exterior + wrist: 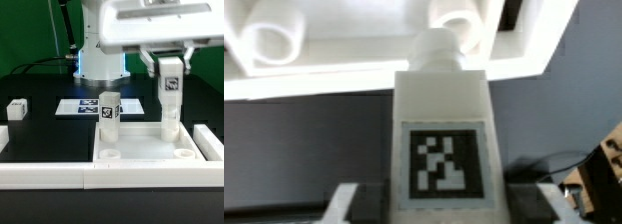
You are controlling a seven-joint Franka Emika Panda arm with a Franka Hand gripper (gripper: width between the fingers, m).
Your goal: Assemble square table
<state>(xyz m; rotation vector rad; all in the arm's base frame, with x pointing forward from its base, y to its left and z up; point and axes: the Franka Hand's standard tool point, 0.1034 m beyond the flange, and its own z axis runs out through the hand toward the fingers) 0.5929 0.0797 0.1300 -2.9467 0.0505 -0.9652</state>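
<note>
Over the near corner of the square table [140, 150], on the exterior view's right, the gripper [170, 66] is closed partway around the upper end of a leg [170, 105]. The leg hangs tilted with its long axis off vertical and its lower end at that corner. A second leg [109, 112] stands upright at a far corner. Seen from the wrist, the same leg [441, 120] stretches away from the fingers [345, 205], its narrow tip pointing at a round socket [473, 20].
</note>
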